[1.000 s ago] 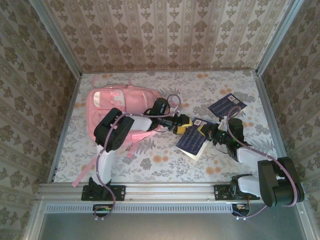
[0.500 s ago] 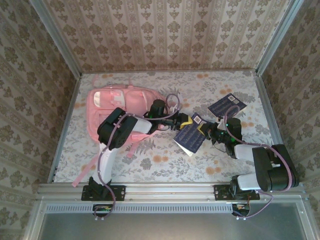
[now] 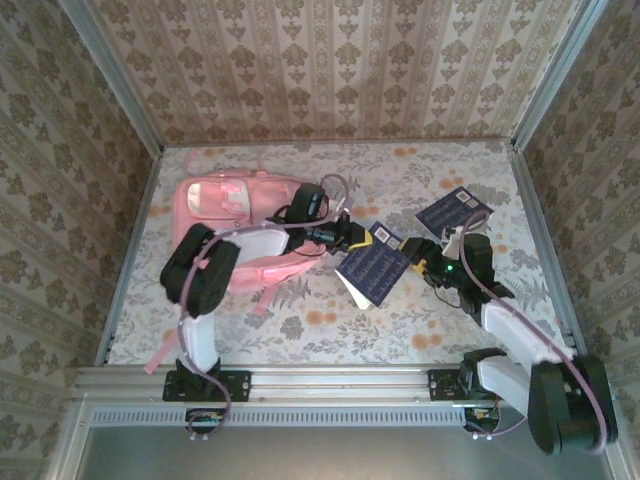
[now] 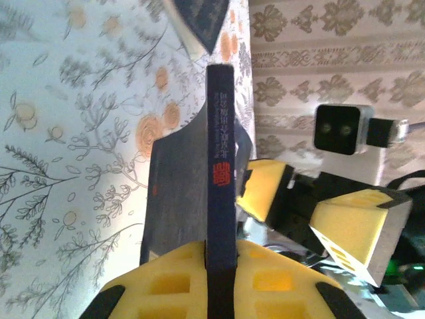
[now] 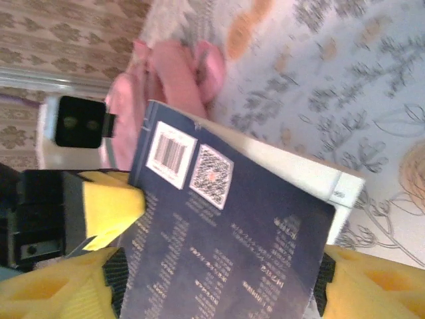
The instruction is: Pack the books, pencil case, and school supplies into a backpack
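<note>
Leftward, toward the pink backpack (image 3: 225, 200) at upper left, the centre navy book (image 3: 378, 272) has shifted; nothing looks packed yet. A second navy book (image 3: 455, 210) waits at upper right. The left gripper (image 3: 356, 238) pinches the centre navy book; the right gripper (image 3: 425, 266) stands spread, holding nothing.

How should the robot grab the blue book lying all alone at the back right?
By its near thin edge, coming low from the right gripper's side. The lone navy book lies flat on the table, so probably only an edge can be pinched, as the left gripper pinches the other navy book by its spine.
</note>
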Controlling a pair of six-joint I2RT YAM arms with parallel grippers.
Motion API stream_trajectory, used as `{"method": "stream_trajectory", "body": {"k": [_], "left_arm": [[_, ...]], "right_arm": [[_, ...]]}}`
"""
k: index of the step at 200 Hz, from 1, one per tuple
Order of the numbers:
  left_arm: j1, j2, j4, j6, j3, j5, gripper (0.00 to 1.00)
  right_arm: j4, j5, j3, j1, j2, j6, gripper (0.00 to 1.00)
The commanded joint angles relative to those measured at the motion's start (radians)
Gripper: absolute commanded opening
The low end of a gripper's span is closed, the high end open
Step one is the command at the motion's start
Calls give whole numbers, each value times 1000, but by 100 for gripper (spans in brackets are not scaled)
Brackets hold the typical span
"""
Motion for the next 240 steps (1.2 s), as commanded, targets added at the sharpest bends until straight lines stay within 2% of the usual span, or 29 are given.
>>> {"method": "stream_trajectory", "body": {"k": [1, 24, 50, 84, 99, 111, 120, 134, 154, 175, 202, 219, 240], "left_arm": [[-23, -160, -466, 414, 143, -130, 0], [-4, -231, -593, 515, 195, -189, 0], [34, -294, -650, 565, 220, -215, 0], [92, -366, -434, 409, 141, -76, 0], [96, -384, -362, 346, 124, -29, 0], [92, -388, -344, 331, 128, 12, 0], [88, -393, -395, 374, 144, 18, 0], [83, -416, -537, 511, 183, -27, 0], [75, -477, -613, 659, 164, -72, 0], [49, -601, -609, 815, 70, -230, 0], [-49, -737, -597, 1071, -44, -622, 0], [-94, -758, -593, 1138, -64, -793, 0], [-185, -798, -528, 1222, -111, -962, 0]], "right_arm": [[-212, 104, 57, 19, -133, -145, 78], [-269, 130, 93, 24, -226, -172, 80], [-188, 52, 112, 29, -246, -151, 83], [-17, -73, 123, 66, -134, -65, 95], [100, -143, 127, 94, -85, -20, 97], [93, -166, 164, 125, -55, -40, 99], [-3, -137, 213, 142, -52, -113, 99], [-178, -23, 279, 160, -70, -245, 99], [-231, 61, 304, 161, -101, -334, 95], [-243, 174, 317, 182, -117, -373, 92], [-367, 190, 431, 184, -74, -289, 87], [-431, 97, 509, 184, -3, -193, 83], [-320, -112, 512, 185, 69, 40, 86]]}}
